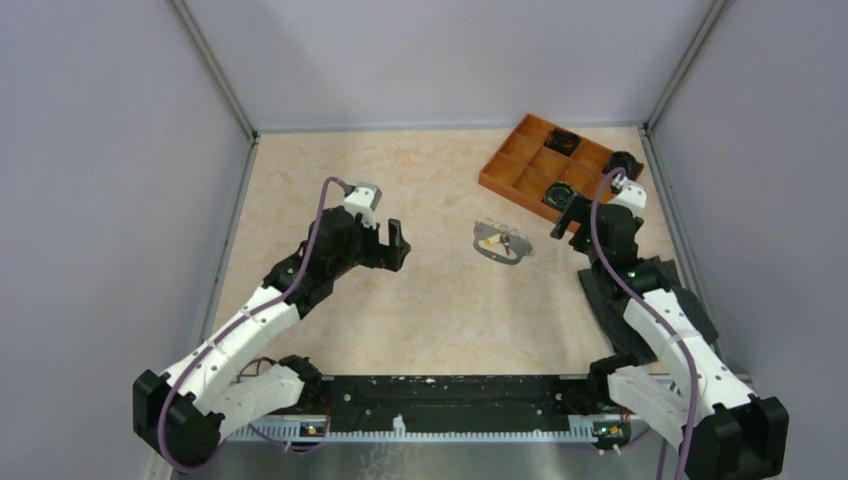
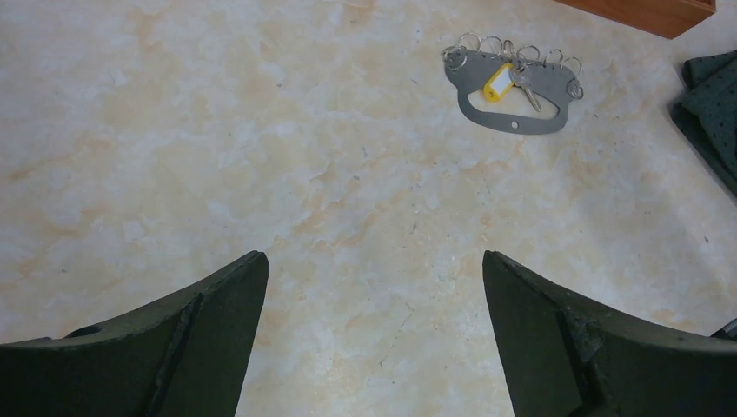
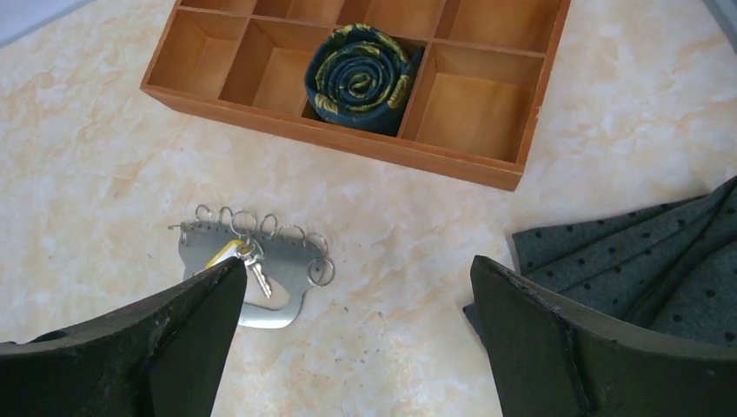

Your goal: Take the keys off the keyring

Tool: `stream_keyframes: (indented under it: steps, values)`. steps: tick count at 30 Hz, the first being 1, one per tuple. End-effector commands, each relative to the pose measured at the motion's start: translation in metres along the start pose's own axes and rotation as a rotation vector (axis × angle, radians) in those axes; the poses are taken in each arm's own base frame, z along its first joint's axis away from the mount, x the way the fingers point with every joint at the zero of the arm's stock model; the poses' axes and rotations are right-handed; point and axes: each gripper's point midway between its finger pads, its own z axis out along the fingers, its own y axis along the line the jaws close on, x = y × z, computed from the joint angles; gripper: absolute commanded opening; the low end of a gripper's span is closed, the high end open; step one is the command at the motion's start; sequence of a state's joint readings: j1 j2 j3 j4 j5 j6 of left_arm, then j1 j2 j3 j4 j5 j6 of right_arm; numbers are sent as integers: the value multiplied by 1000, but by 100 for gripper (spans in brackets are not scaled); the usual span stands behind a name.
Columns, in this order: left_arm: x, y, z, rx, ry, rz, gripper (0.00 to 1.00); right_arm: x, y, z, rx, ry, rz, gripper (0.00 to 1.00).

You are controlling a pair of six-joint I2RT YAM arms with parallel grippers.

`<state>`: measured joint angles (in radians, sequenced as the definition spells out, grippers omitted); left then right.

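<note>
The keyring [image 1: 505, 252] is a flat grey metal D-shaped plate with several small wire rings along its toothed edge, lying flat on the marbled table. A yellow tag [image 2: 498, 82] and a small metal key [image 2: 528, 94] hang from one ring and rest on the plate [image 2: 513, 124]. The right wrist view shows the plate [image 3: 291, 261], tag [image 3: 222, 254] and key [image 3: 259, 278] just beyond the left fingertip. My left gripper [image 1: 392, 245] is open and empty, left of the keyring [image 2: 372, 261]. My right gripper [image 1: 568, 215] is open and empty, right of it [image 3: 358, 262].
An orange compartment tray [image 1: 497, 180] stands at the back right, with a rolled dark tie [image 3: 359, 78] in one compartment. A grey dotted cloth [image 3: 643, 261] lies on the table under the right arm. Purple walls enclose the table.
</note>
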<state>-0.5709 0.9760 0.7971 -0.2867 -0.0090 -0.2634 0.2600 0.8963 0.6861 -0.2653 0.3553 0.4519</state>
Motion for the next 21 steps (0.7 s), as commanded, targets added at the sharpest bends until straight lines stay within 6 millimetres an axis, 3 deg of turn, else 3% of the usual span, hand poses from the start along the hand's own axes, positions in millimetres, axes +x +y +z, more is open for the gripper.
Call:
stream_keyframes:
  steps: [1,7,16,21]
  values:
    - [-23,-8,-9,25,-74,-14,99,3,-5,0,37,-18,103,99]
    - [-14,-16,-13,72,-35,-29,99,8,7,-1,-53,-25,99,99]
    - [-2,-13,-22,75,-76,-95,99,38,53,12,-238,103,-40,99]
    - [10,-11,-23,66,-50,-130,99,57,94,23,-288,134,-139,91]
